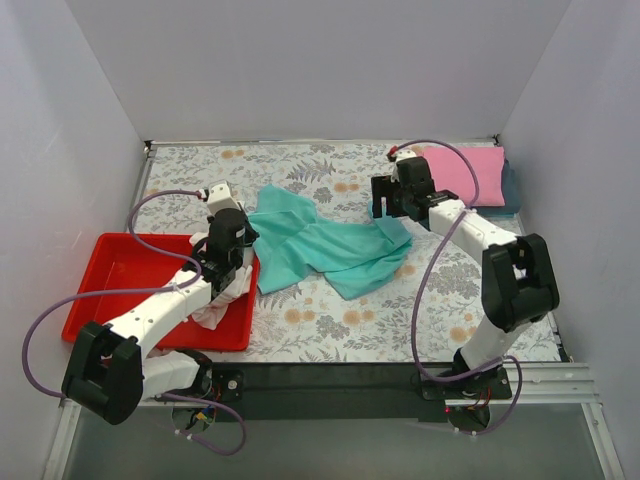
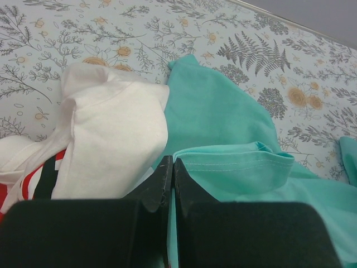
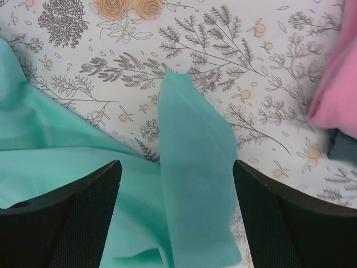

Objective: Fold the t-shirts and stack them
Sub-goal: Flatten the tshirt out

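Left end effector (image 2: 169,170) tight on teal t-shirt (image 2: 223,117)

You're in a robot lab cell: white panels (image 1: 300,60) box in a floral-covered surface (image 1: 330,325), two arms (image 1: 160,312) bolted at its edge.

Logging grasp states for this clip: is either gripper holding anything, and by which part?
The left gripper is shut on the teal shirt, pinching it at its stitched hem. The right gripper is open, holding nothing.

The teal t-shirt (image 1: 330,250) lies crumpled, pink t-shirt (image 1: 465,175) folded.
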